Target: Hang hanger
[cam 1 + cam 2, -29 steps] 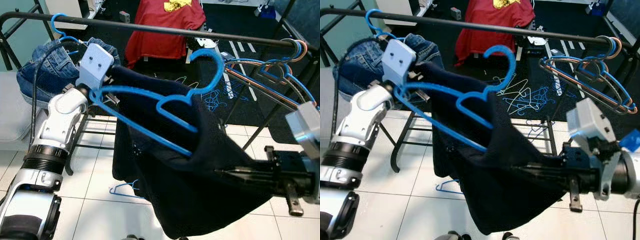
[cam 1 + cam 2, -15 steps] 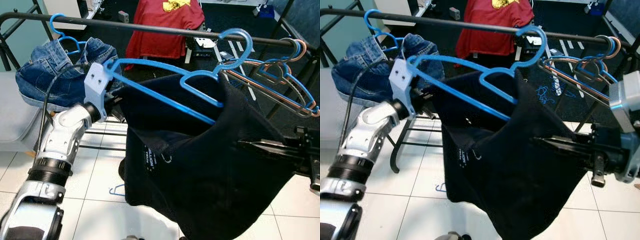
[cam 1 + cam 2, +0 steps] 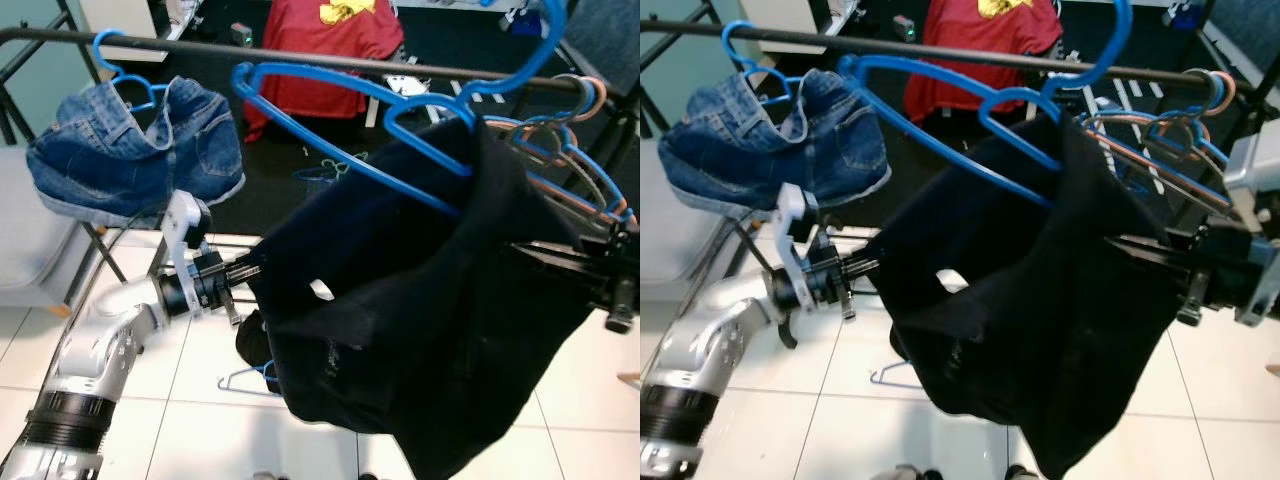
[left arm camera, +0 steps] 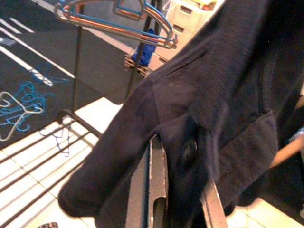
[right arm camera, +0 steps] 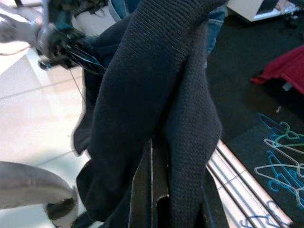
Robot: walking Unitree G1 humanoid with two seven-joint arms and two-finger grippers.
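A blue plastic hanger (image 3: 350,95) carries a dark navy garment (image 3: 420,320) in front of the black rail (image 3: 300,60). Its hook (image 3: 545,35) stands above the rail at the right, and I cannot tell whether it touches the rail. The hanger's left end (image 3: 240,75) is free in the air. My left gripper (image 3: 250,272) is low at the garment's left edge, shut on the cloth (image 4: 190,123). From the right, my right gripper (image 3: 530,250) reaches into the garment's side, shut with cloth (image 5: 156,95) draped over its fingers.
Blue jeans (image 3: 130,150) hang on a blue hanger at the rail's left end. Several empty hangers (image 3: 570,140) crowd the rail's right end. A red shirt (image 3: 320,50) lies beyond the rail. A loose blue hanger (image 3: 245,378) lies on the white tiles under the garment.
The hanger and garment rose and swung right, so the hook now stands above the rail. My left arm dropped from the hanger's left end to the garment's lower left edge.
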